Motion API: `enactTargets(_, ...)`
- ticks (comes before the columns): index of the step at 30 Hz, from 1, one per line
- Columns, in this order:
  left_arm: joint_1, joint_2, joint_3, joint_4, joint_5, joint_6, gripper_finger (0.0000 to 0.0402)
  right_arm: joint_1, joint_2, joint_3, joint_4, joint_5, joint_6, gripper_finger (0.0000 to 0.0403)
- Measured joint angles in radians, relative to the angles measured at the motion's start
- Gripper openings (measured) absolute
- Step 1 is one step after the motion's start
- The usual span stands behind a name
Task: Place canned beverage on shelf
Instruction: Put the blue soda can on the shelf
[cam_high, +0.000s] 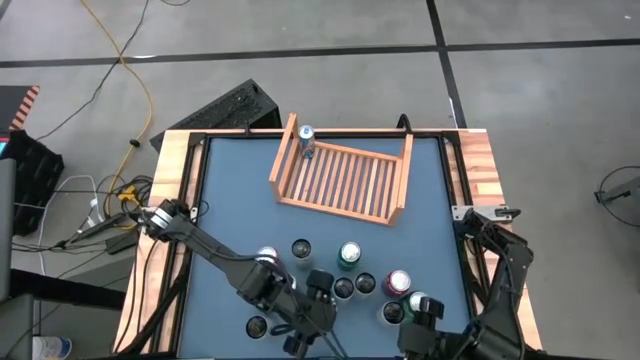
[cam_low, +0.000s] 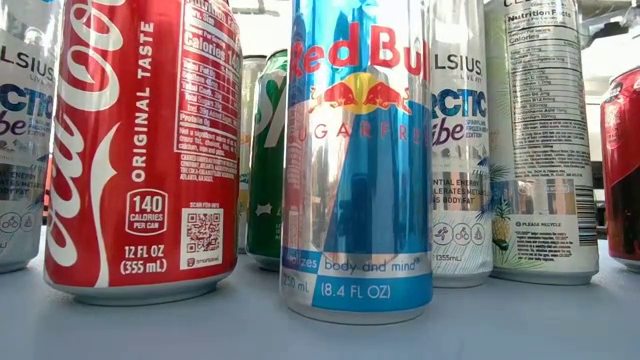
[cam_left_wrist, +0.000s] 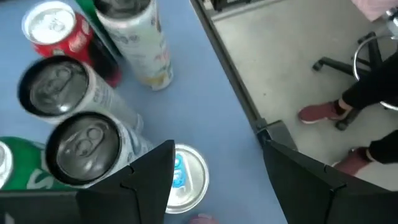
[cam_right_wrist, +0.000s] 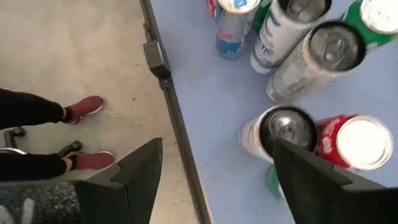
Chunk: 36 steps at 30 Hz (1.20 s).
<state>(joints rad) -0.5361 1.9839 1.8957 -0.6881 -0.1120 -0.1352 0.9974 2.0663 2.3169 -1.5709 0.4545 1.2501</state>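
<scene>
High view shows the wooden shelf (cam_high: 342, 178) sitting at the far side of the blue table (cam_high: 225, 215), with one silver-blue can (cam_high: 307, 141) already standing in its far-left corner. The rest of the cans are bunched up on the near side of the shelf, well apart from it: a green one (cam_high: 349, 254), a pink-topped one (cam_high: 399, 283), several dark-topped ones.

Left claw (cam_high: 305, 322) hangs over the near-left part of that bunch, fingers spread and holding nothing. From its wrist view, a Red Bull can (cam_left_wrist: 186, 184) sits right by one finger, not cleanly between the two, with two dark-topped cans (cam_left_wrist: 81, 140) packed just beside it. Right claw (cam_high: 425, 325) is also spread and empty, over the near-right part of the bunch, close to the table edge, with a dark-topped can (cam_right_wrist: 283, 129) and a red Coke can (cam_right_wrist: 351, 142) near one finger.

The worry is crowding. If the left claw drops as it's lined up now, a finger could land on the Red Bull's rim or shove a neighbour, and these tall skinny cans would probably topple like dominoes. A can knocked near the table edge might roll off toward the person's red shoes (cam_left_wrist: 323, 112). Carrying one over, the shelf's raised side boards look easy to clip, and the slatted base may let a can settle tilted.
</scene>
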Motion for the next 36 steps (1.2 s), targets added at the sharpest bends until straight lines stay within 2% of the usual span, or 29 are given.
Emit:
enactTargets(13,0.032,-0.002,-0.035,-0.031,0.029,0.036,0.0236,0.002,0.000,0.000,0.000,0.030,-0.002,0.0292)
enactTargets(25,0.044,0.032,-0.034,-0.014,0.079,0.028,0.0304,0.002,0.000,0.000,0.000,0.045,-0.001,0.0292)
enactTargets(31,0.050,0.032,-0.035,-0.041,0.020,0.037,0.0308,0.002,0.000,0.000,0.001,0.045,-0.001,0.0292)
enactTargets(36,0.056,0.054,-0.035,-0.042,0.048,0.027,0.0308,0.004,0.000,0.000,0.001,0.045,-0.001,0.0292)
